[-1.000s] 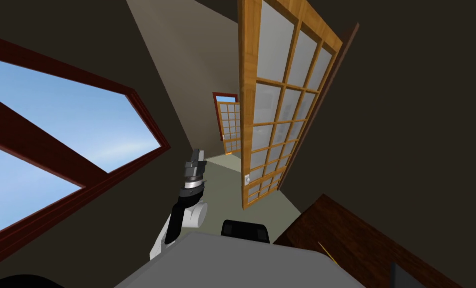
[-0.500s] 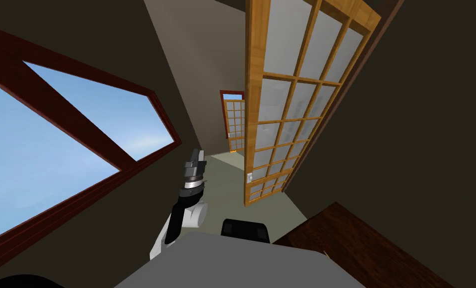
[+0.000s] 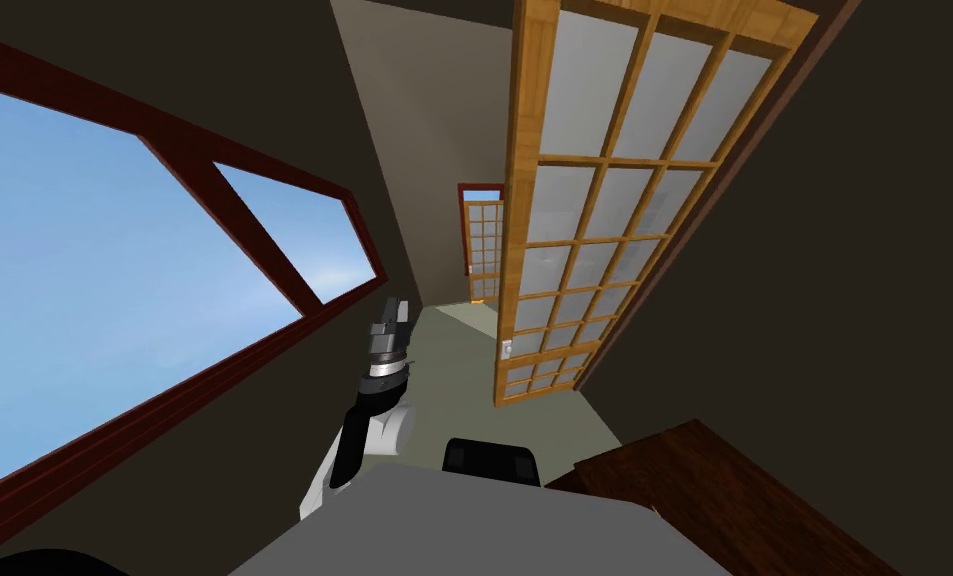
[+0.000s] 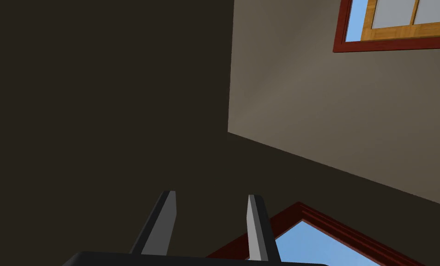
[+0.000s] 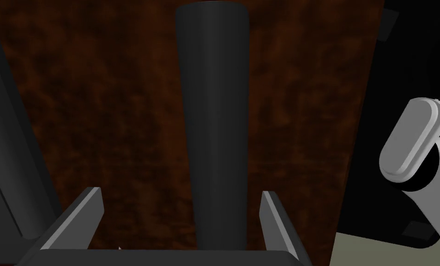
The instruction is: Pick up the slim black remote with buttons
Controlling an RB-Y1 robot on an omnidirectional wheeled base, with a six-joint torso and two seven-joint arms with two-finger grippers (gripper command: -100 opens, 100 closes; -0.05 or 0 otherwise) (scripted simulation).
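In the right wrist view, my right gripper (image 5: pixel 179 190) is open over a dark reddish-brown wood surface (image 5: pixel 99 92). A long, smooth, dark rounded shape (image 5: pixel 214 115) runs away from the gripper between its fingers without touching either one. No buttons show on it, and I cannot tell whether it is the remote. In the head view, my left gripper (image 3: pixel 394 308) is raised in front of my chest, pointing toward the window wall. Its fingers (image 4: pixel 256 221) stand apart with nothing between them.
A dark wooden table (image 3: pixel 724 490) lies at my lower right. A tall glazed wooden door (image 3: pixel 604 220) stands open ahead, with a second one (image 3: pixel 484 250) down the corridor. A red-framed window (image 3: pixel 114 260) spans the left wall. Another dark bar (image 5: pixel 6 138) lies beside the right gripper.
My head camera has turned: the window, door and corridor have slid to the right and the table has dropped toward the corner. The left arm keeps its pose.
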